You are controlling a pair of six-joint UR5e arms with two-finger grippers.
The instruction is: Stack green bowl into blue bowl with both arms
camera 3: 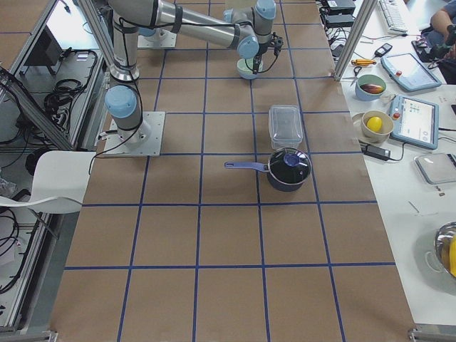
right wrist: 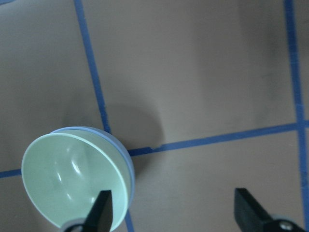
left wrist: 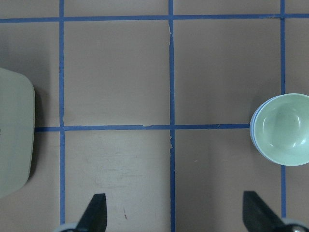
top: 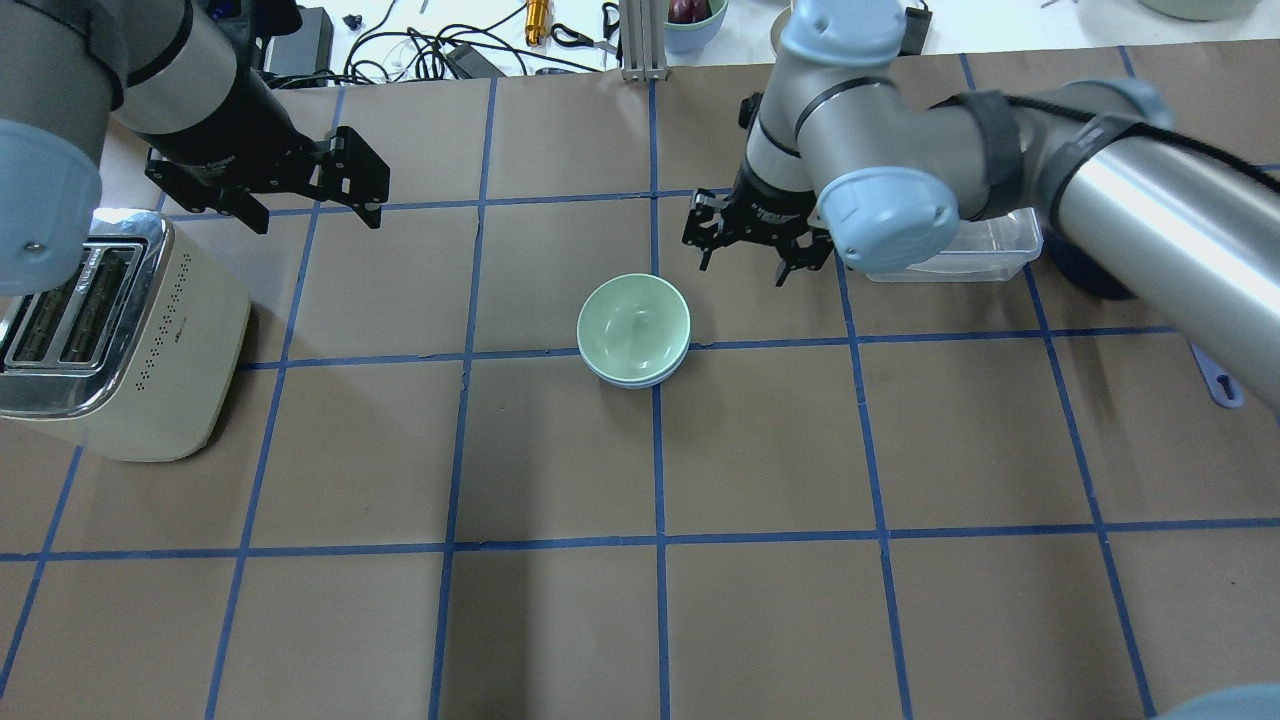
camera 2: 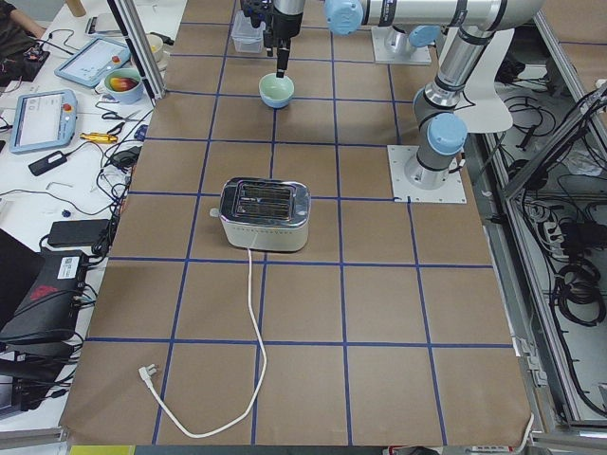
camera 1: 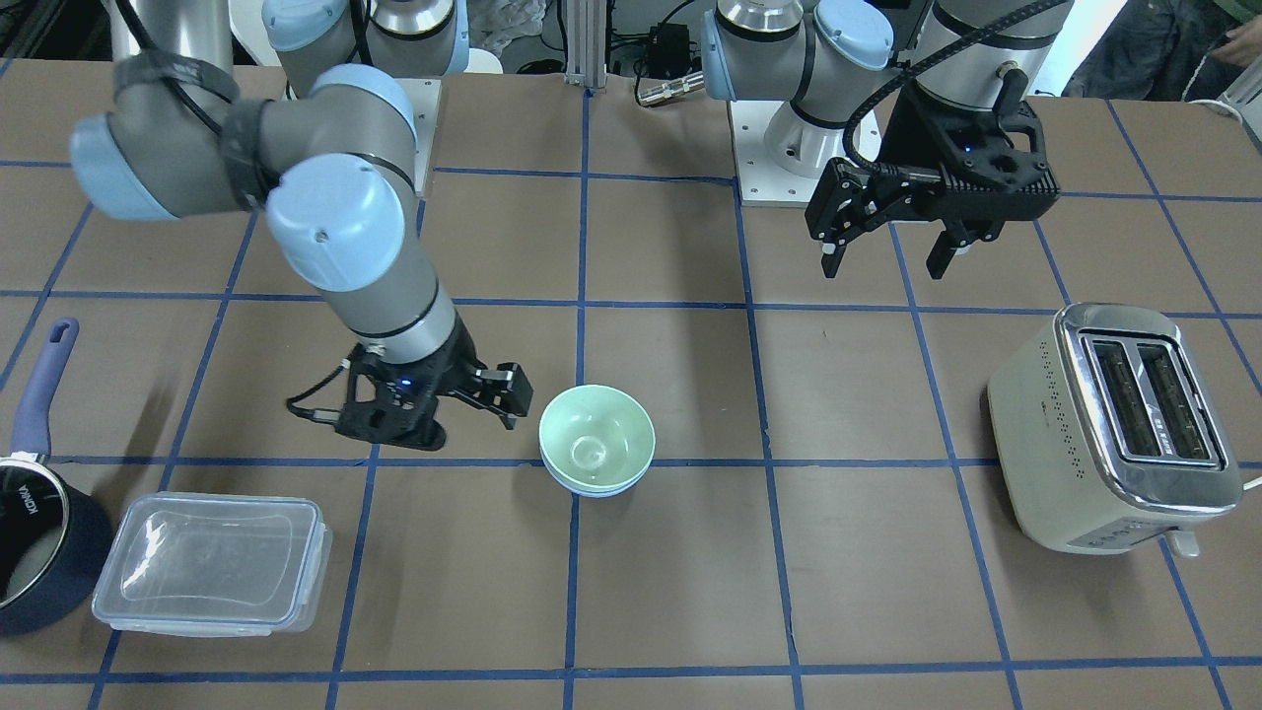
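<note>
1. The green bowl point(camera 1: 596, 441) sat upright, nested inside the blue bowl point(camera 1: 592, 489). Only a thin rim of the blue one showed beneath it.
2. The stacked pair stood near the middle of the bench point(top: 900, 450), at a crossing of blue tape lines.
3. The right tool point(top: 742, 265) hung just beside the stack, its fingers spread with nothing between them. In the wrist view one fingertip point(right wrist: 101, 210) overlapped the green bowl's edge, and contact could not be judged.
4. The left tool point(top: 315, 213) hung well apart from the bowls, above the bench near the toaster point(top: 130, 340). Its fingers were likewise spread and empty.
5. A dark saucepan point(camera 1: 39, 532) and a clear plastic box point(camera 1: 212, 562) sat side by side on the right arm's end of the bench.
</note>
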